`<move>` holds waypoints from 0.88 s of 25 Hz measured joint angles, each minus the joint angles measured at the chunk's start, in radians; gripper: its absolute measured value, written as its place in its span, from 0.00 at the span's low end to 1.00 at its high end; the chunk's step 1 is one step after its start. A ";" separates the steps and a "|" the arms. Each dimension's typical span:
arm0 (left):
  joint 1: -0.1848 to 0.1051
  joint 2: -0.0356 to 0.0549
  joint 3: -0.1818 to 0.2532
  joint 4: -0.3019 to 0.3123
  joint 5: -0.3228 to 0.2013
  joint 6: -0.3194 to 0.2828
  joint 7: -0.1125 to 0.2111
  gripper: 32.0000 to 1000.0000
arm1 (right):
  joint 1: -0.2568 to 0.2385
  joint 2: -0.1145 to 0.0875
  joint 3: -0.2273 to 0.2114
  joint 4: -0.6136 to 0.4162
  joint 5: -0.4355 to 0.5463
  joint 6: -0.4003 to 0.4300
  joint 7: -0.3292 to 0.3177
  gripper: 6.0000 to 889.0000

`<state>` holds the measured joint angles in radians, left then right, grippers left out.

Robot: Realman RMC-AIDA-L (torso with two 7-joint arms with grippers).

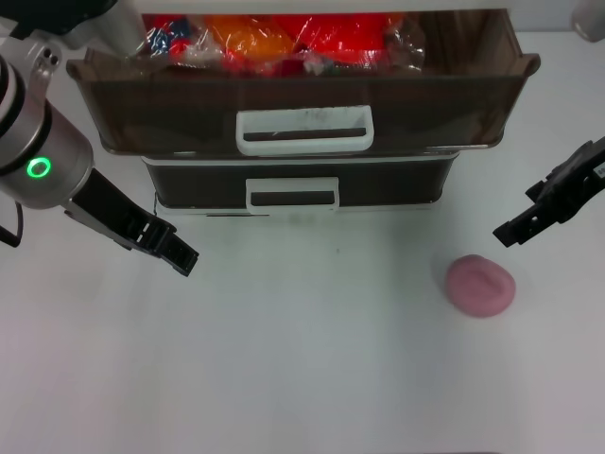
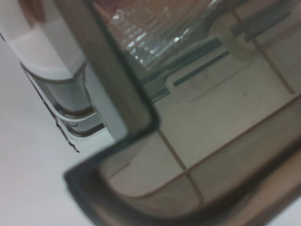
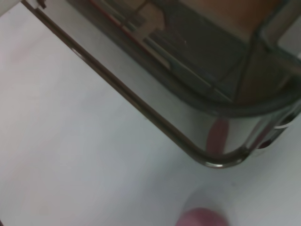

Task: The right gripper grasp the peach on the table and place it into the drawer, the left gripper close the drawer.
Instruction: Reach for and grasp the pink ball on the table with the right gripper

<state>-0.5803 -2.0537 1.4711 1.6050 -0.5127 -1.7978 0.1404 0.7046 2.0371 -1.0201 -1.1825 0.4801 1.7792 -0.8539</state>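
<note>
Pink, matte peach (image 1: 481, 285) lying on the white table (image 1: 312, 359), just below and slightly to the left of the right gripper (image 1: 508, 234) as the head camera sees it, not touching it; its edge also shows in the right wrist view (image 3: 202, 218), near the drawer's rounded corner. Right gripper: black, on its arm at the right edge of the scene, hovering over the table beside the drawer unit; holds nothing; whether its fingers are parted or together cannot be told. Drawer (image 1: 302, 95): translucent dark-brown plastic, pulled out, white loop handle (image 1: 304, 130) at front centre, red and orange packets (image 1: 284, 38) inside; it lies up and to the left of the right gripper, well apart. Lower drawer (image 1: 293, 184): closed, shorter white handle. Left gripper (image 1: 180, 253): black, on a silver arm with a glowing green ring (image 1: 38, 168), hanging over the table below the drawer's left front corner; holds nothing; finger gap cannot be told.
</note>
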 joint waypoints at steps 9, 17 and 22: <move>-0.001 -0.0003 0.000 0.002 0.000 0.000 -0.001 0.81 | -0.001 0.000 0.000 0.000 0.000 -0.001 -0.002 0.94; 0.000 -0.0003 0.000 0.003 0.000 -0.002 -0.001 0.81 | -0.005 0.001 0.001 0.001 0.000 -0.006 -0.004 0.93; 0.000 -0.0017 0.000 0.003 0.000 -0.002 -0.002 0.81 | -0.034 0.003 0.002 0.011 0.003 -0.046 -0.007 0.93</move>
<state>-0.5804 -2.0554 1.4711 1.6077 -0.5123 -1.7994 0.1389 0.6704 2.0404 -1.0185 -1.1713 0.4828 1.7333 -0.8608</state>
